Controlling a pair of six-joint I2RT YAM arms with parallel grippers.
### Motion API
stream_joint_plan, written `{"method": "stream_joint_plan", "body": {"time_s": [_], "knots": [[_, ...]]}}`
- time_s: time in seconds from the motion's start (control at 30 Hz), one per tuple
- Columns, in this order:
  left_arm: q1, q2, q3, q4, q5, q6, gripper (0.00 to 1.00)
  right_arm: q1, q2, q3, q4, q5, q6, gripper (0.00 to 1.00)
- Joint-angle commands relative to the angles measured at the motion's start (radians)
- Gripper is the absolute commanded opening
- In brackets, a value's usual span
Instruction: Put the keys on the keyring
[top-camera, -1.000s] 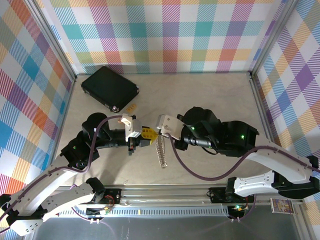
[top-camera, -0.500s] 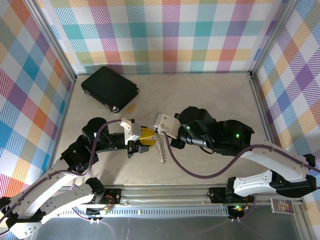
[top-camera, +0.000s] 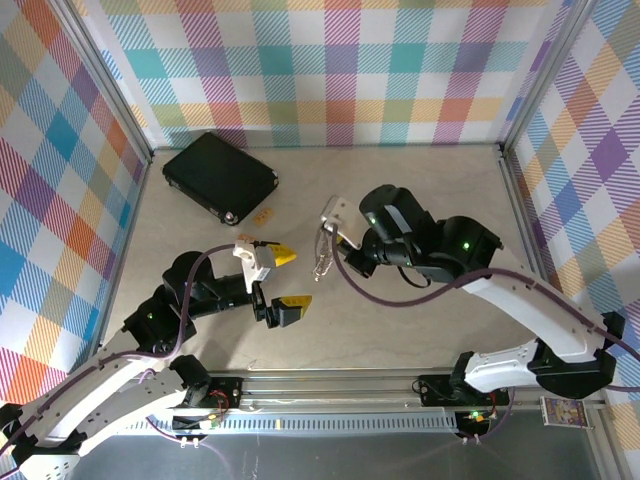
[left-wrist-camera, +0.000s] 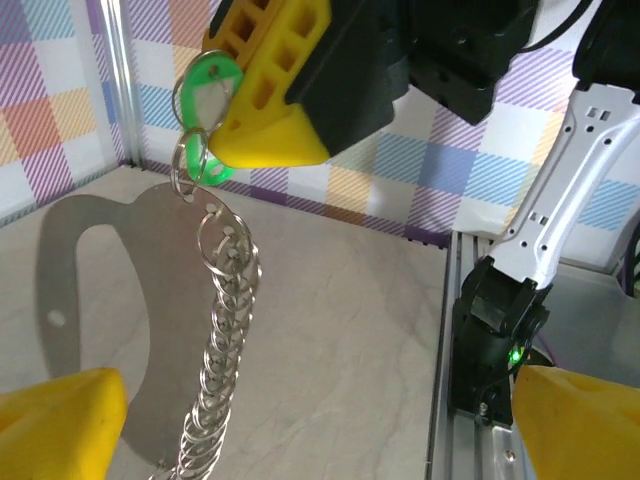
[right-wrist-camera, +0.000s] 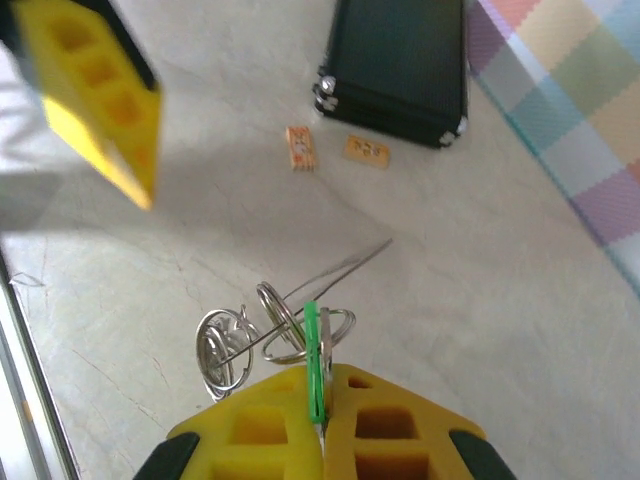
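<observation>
My right gripper (top-camera: 327, 222) (right-wrist-camera: 320, 382) is shut on a key with a green head (right-wrist-camera: 313, 352) (left-wrist-camera: 205, 95). From that key hangs a chain of steel keyrings (left-wrist-camera: 225, 330) (top-camera: 321, 257) (right-wrist-camera: 268, 330), together with a flat grey metal piece (left-wrist-camera: 100, 270) that has a slot in it. My left gripper (top-camera: 288, 279) (left-wrist-camera: 320, 430) stands open to the left of the chain and a little nearer. Its yellow fingertips (left-wrist-camera: 55, 420) are far apart with nothing between them. In the left wrist view the chain dangles in front of the jaws, clear of both fingers.
A black case (top-camera: 220, 175) (right-wrist-camera: 400, 65) lies at the back left of the table. Two small tan pieces (top-camera: 264, 215) (right-wrist-camera: 300, 147) lie just in front of it. Metal rails (top-camera: 330, 385) run along the near edge, and plaid walls close in three sides.
My left gripper has opened and drawn back from the chain toward the near left. The right gripper has carried the green key and rings toward the back.
</observation>
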Motion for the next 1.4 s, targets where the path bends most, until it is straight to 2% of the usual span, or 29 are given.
{"method": "stream_joint_plan", "body": {"time_s": [0.0,0.23,0.53,0.63,1.0,1.37], "knots": [[-0.001,-0.014,-0.024,0.05,-0.036,-0.052,1.0,-0.059,0.037,0.053,-0.034,-0.06,0.069,0.0],[-0.001,-0.009,-0.054,0.06,-0.114,-0.113,1.0,-0.23,0.123,0.047,-0.046,-0.165,0.141,0.0],[-0.002,-0.006,-0.096,0.079,-0.263,-0.183,1.0,-0.352,0.216,0.017,0.04,-0.236,0.196,0.0],[-0.002,0.006,-0.095,0.082,-0.28,-0.204,1.0,-0.39,0.262,0.027,0.061,-0.28,0.204,0.0],[-0.001,-0.009,-0.073,0.119,-0.285,-0.233,1.0,-0.472,0.448,0.114,0.156,-0.345,0.211,0.0],[-0.002,-0.038,0.027,-0.005,-0.326,-0.239,1.0,-0.499,0.652,0.258,0.188,-0.405,0.25,0.0]]}}
